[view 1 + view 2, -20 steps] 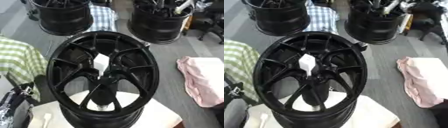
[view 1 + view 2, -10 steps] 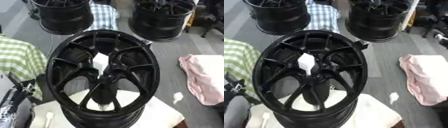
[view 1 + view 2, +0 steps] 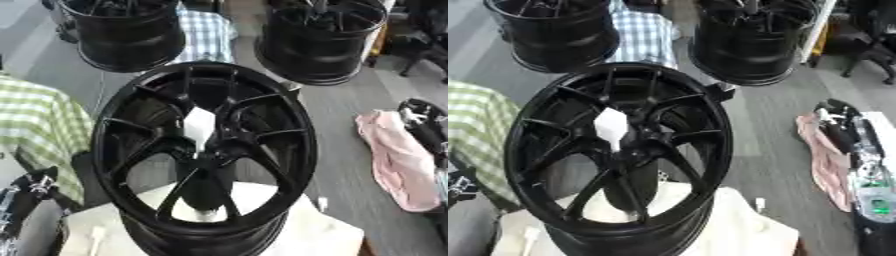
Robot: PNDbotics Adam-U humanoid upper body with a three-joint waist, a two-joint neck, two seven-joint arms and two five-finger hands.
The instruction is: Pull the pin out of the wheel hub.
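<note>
While the right robot hand (image 3: pixel 843 131) comes in at three o'clock, dark against the pink cloth (image 3: pixel 398 159), its fingers can't be read as released or clenched. Left robot hand (image 3: pixel 24 200) low at eight o'clock, likewise unreadable. Large black spoked alloy wheel hub (image 3: pixel 203 150) stands tilted on the pale surface (image 3: pixel 306 235), face to camera for access. Pin not discernible. Two more black rims (image 3: pixel 322 37) on grey floor at twelve.

Right robot hand (image 3: pixel 843 131): slim black segmented fingers with pale silver metal showing at the joints, mounted on a black forearm carrying a green patch. Left robot hand (image 3: pixel 31 187): black casing with small silver fittings and screws.
</note>
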